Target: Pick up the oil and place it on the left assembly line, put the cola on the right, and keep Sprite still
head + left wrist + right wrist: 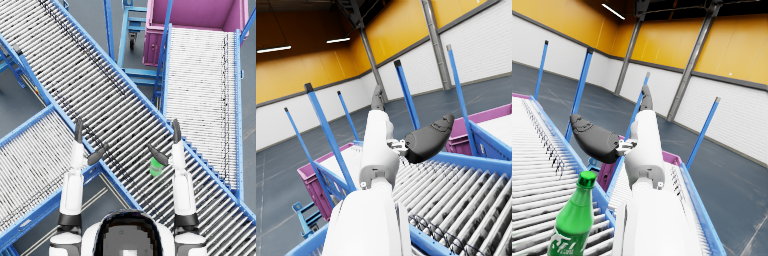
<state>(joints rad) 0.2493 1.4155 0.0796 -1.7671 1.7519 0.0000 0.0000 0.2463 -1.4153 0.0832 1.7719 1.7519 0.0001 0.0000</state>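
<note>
Blue-framed roller conveyors in a yellow-and-white hall; a green bottle (156, 167) stands by your right hand (174, 145).
The bottle stands upright on the middle conveyor (115, 100), and its white label lettering is unreadable. Your right hand and left hand (80, 145) hover with fingers apart, holding nothing.

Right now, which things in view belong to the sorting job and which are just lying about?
Job:
- green Sprite bottle, to be left alone
- left conveyor
- right conveyor
- left hand and right hand, both empty
- oil and cola: not in view

Not the job:
- pink bin
- blue trolley beside it
- middle conveyor, which carries the bottle but is no target
</note>
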